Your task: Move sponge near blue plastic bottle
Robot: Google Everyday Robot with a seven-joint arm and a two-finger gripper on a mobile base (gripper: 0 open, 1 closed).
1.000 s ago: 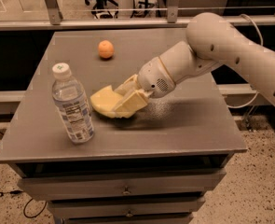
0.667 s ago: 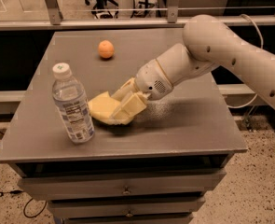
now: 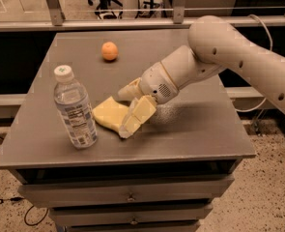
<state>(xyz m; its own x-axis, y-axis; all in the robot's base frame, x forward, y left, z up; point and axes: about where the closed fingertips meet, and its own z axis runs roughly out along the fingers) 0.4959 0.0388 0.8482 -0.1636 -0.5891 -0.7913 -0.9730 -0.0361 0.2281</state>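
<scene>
The pale yellow sponge lies low on the grey table, just right of the blue plastic bottle, with a small gap between them. The bottle stands upright near the table's front left, clear with a white cap and a printed label. My gripper reaches in from the right on the white arm and is open at the sponge's right end, one yellowish finger behind it and one in front. That end of the sponge is hidden by the front finger.
A small round orange fruit sits at the back of the table, left of centre. The table's front edge runs just below the sponge, with drawers beneath. A metal railing runs behind the table.
My gripper has opened and let go of the sponge, close to the bottle. The bottle and the orange have not moved.
</scene>
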